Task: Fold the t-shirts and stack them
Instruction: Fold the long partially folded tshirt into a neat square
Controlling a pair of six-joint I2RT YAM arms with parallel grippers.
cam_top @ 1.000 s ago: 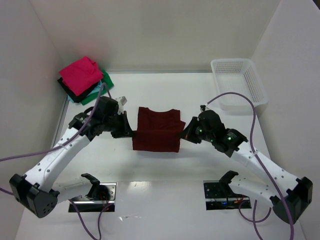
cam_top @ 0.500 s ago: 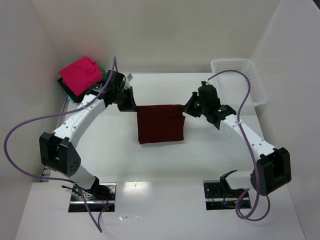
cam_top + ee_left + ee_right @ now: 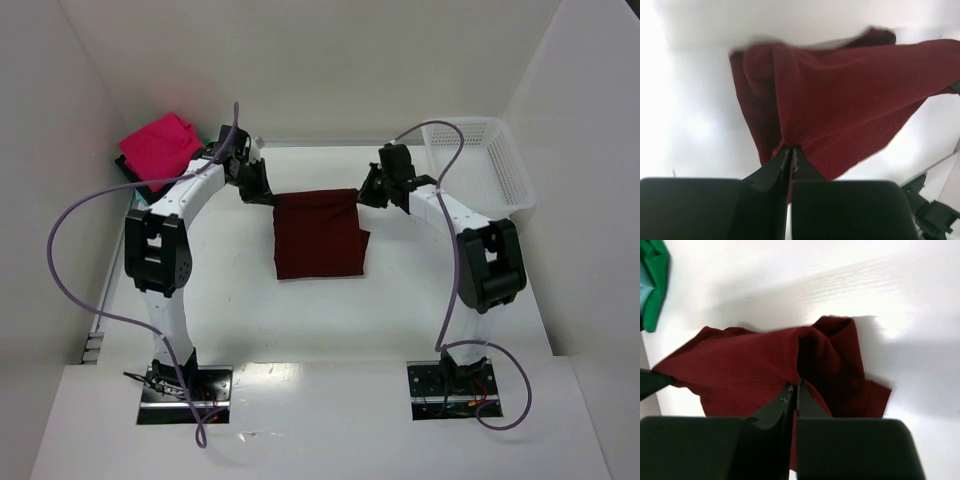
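The maroon t-shirt [image 3: 318, 233] lies folded in the middle of the table, its far edge lifted between both grippers. My left gripper [image 3: 268, 193] is shut on the shirt's far left corner; in the left wrist view [image 3: 789, 149] the cloth [image 3: 840, 105] hangs from the closed jaws. My right gripper [image 3: 366, 195] is shut on the far right corner; the right wrist view [image 3: 795, 385] shows the maroon cloth [image 3: 740, 370] pinched there. A stack with the bright pink shirt [image 3: 158, 148] on top sits at the far left; green cloth [image 3: 652, 280] of that stack shows in the right wrist view.
A white mesh basket [image 3: 478, 165] stands at the far right by the wall. White walls close in the table at the back and on both sides. Both arms stretch far across the table, purple cables looping above them.
Both grippers have moved toward the far side of the table, carrying the shirt's held edge with them. The shirt has shifted away from the arm bases and lies further back.
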